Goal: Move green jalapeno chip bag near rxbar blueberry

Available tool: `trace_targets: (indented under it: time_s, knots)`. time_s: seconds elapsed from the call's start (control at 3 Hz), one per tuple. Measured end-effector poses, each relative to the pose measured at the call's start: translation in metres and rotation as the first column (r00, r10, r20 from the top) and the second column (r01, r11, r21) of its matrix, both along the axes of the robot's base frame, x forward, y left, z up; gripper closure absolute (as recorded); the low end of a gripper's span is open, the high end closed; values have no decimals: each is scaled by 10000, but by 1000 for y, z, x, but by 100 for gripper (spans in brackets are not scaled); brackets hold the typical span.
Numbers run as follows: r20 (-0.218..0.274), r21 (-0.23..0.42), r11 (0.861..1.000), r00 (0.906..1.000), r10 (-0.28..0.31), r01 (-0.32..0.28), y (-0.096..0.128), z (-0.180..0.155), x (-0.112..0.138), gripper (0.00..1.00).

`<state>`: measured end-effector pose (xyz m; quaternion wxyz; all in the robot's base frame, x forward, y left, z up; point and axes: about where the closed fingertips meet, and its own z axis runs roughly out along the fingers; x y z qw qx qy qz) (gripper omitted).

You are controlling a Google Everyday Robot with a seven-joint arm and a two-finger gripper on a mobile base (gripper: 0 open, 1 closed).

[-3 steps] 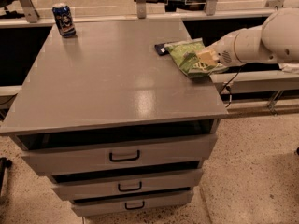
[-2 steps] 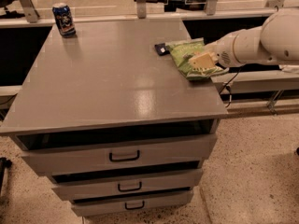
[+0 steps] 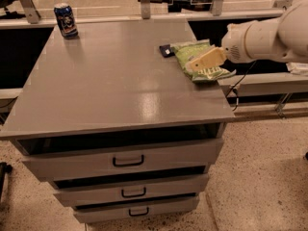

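Fingers [image 3: 208, 58] of gripper [image 3: 192, 65] hover open over green jalapeno chip bag [image 3: 186, 52] at table [image 3: 115, 85] R edge, rxbar blueberry [image 3: 166, 50] just beside.

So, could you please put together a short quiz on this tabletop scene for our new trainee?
1. True or false: the blue can stands at the table's far left corner.
2. Which lies closest to the green jalapeno chip bag? A) blue can B) rxbar blueberry C) drawer handle
3. Fill in: the gripper sits over the ____.
Key: 1 true; 2 B; 3 green jalapeno chip bag, by the table's right edge.
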<state>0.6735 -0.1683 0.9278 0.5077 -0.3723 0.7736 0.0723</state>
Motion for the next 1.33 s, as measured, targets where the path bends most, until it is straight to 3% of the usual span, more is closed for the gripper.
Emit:
trace_targets:
  time_s: [0.33,0.67,1.0,1.33]
  knots:
    - [933,96,9944,9902,1037,-1051,-17,56,-27,0]
    - [1764,-772,9698,9542,2416,-2313,-27,105,-53,0]
    - [1680,-1131,9506,9375,3049,-2890,-22,110,-66,0]
    - [1706,-1051,9548,9409,2927,-2779,-21,109,-63,0]
